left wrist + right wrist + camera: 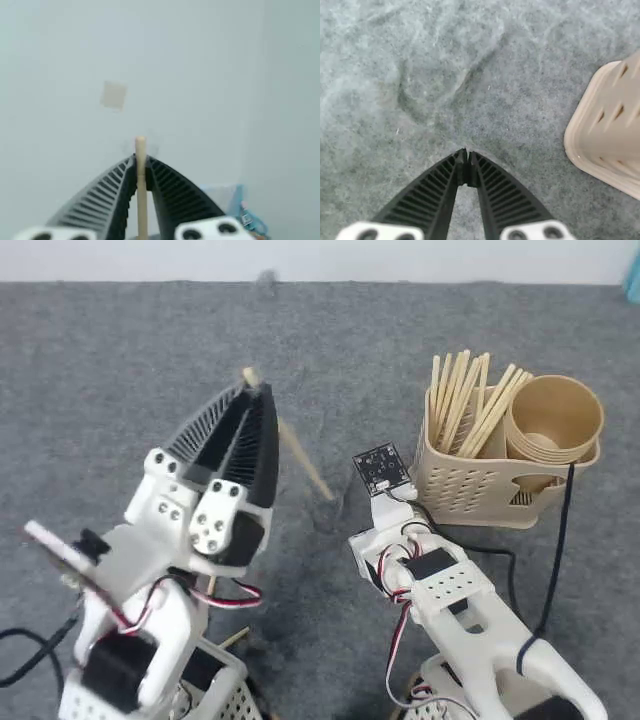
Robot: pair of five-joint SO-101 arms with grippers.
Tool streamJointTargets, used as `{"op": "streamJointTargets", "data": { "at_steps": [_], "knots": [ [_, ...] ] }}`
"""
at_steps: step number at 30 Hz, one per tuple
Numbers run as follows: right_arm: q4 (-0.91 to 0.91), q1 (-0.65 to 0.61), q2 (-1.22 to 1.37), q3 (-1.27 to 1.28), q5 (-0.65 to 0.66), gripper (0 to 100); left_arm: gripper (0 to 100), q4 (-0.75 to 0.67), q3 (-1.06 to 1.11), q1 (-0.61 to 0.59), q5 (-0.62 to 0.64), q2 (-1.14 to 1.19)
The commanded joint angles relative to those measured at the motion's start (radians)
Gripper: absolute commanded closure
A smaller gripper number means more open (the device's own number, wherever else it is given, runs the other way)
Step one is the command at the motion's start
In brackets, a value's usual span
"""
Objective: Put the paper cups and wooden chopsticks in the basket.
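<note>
My left gripper [252,390] is raised above the grey carpet and shut on a wooden chopstick [303,462]. The stick's tip pokes past the fingertips [140,145], and its rest slants down toward the carpet. The beige basket [470,495] stands at the right, holding several chopsticks [468,405] and stacked paper cups [553,420]. My right gripper [468,161] is shut with nothing in it, low over the carpet beside the basket's corner [610,125]. From above, the right arm [430,580] hides its fingers under its wrist board.
The left arm's base is white and perforated, with a short stick end [235,638] beside it. Black cable [560,540] hangs in front of the basket. Open carpet lies at the back and left.
</note>
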Motion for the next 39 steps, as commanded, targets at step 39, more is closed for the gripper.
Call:
{"op": "streamJointTargets", "data": {
  "at_steps": [39],
  "knots": [
    [-0.030,-0.007,0.007,-0.068,0.017,99.1,99,-0.786,-0.223,0.184,-0.018,1.138]
  ]
}}
